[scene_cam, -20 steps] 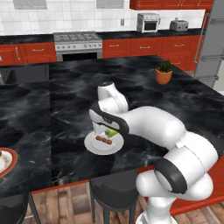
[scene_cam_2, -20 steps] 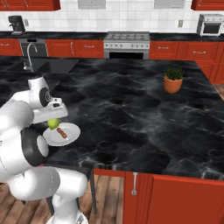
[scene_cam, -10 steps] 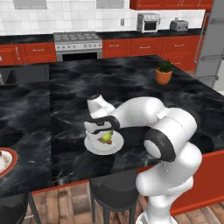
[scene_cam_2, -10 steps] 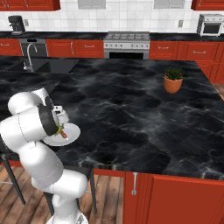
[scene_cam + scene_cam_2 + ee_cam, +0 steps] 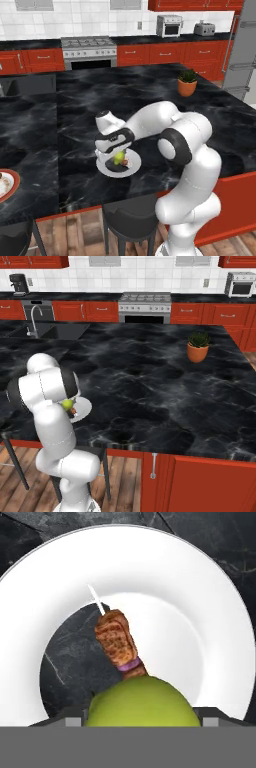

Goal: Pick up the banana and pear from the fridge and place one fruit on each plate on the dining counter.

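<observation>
My gripper (image 5: 118, 156) is shut on the pear (image 5: 118, 159), a small yellow-green fruit held just over a white plate (image 5: 107, 169) near the front edge of the dining counter (image 5: 150, 100). In the hand view the pear (image 5: 142, 704) sits between my fingertips (image 5: 209, 718), above the plate (image 5: 200, 612) and its brown skewered morsel (image 5: 117, 642). From the right base view the pear (image 5: 66, 404) peeks out beside my forearm over the plate (image 5: 86, 406). A second plate (image 5: 6, 182) lies at the far left. The grey fridge (image 5: 243, 50) stands at the right. The banana is out of view.
A potted plant (image 5: 187, 82) stands on the counter's far right part. Black stools (image 5: 127, 220) sit under the counter's front edge below the plate. The stove (image 5: 87, 47) and red cabinets line the back wall, and a sink (image 5: 47, 331) is at the counter's left.
The arm has swung round and folded over the plate. The hand has come down, bringing the pear lower and closer to the plate's surface.
</observation>
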